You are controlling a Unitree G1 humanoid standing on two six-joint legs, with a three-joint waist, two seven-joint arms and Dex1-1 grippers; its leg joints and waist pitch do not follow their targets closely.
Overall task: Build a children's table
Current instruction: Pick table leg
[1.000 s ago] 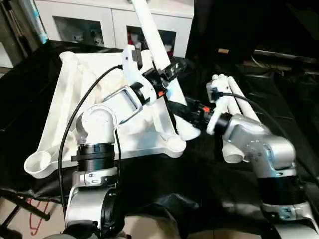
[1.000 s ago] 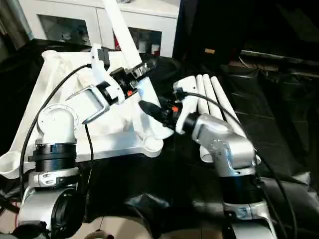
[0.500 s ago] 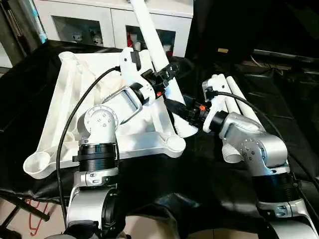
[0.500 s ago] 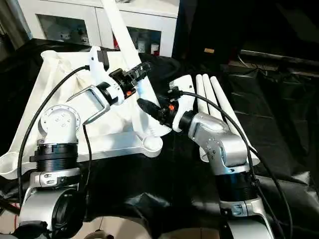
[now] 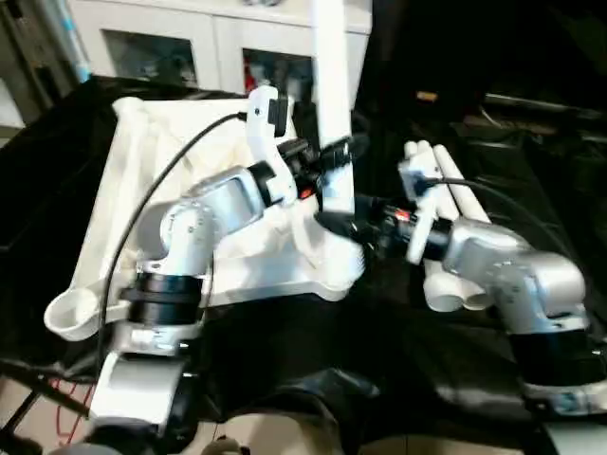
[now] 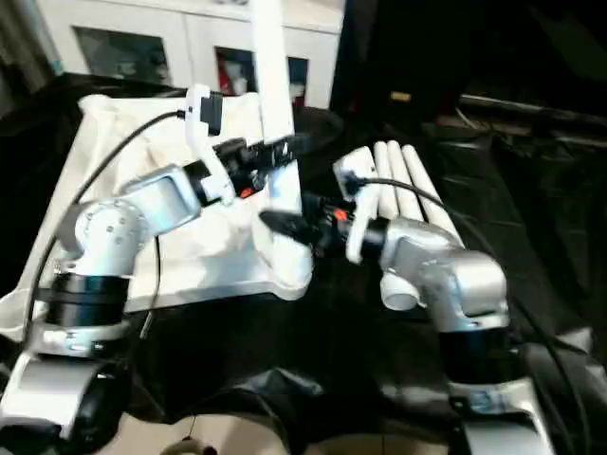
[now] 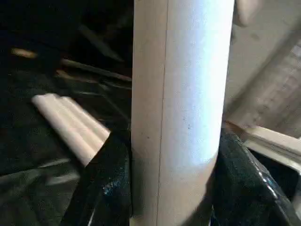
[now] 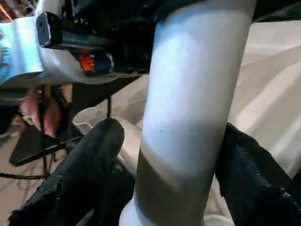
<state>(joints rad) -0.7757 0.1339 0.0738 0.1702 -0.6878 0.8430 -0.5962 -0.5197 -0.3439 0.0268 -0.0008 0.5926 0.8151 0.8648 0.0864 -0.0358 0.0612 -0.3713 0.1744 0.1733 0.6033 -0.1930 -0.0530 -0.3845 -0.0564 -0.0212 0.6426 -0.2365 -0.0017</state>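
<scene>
The white tabletop (image 5: pixel 123 190) lies ribbed side up on black cloth. One white leg (image 5: pixel 330 57) stands almost upright over its near right corner socket (image 5: pixel 343 270). My left gripper (image 5: pixel 327 163) is shut on the leg's middle, and the left wrist view shows the leg (image 7: pixel 181 94) pinched between black fingers (image 7: pixel 101 179). Just below, my right gripper (image 5: pixel 343 224) is shut on the leg's lower part, where the right wrist view shows the leg (image 8: pixel 193 94) between fingers (image 8: pixel 87 165). The leg's bottom end shows below the right gripper.
Three spare white legs (image 5: pixel 453 194) lie side by side on the cloth right of the tabletop, close to my right forearm. A white cabinet with glass doors (image 5: pixel 180 52) stands behind. The black cloth (image 5: pixel 313 360) covers the work surface to the front edge.
The leg has swung from leaning toward the back left to almost upright. Both grippers have moved a little right with it, and the right one now sits closer under the left.
</scene>
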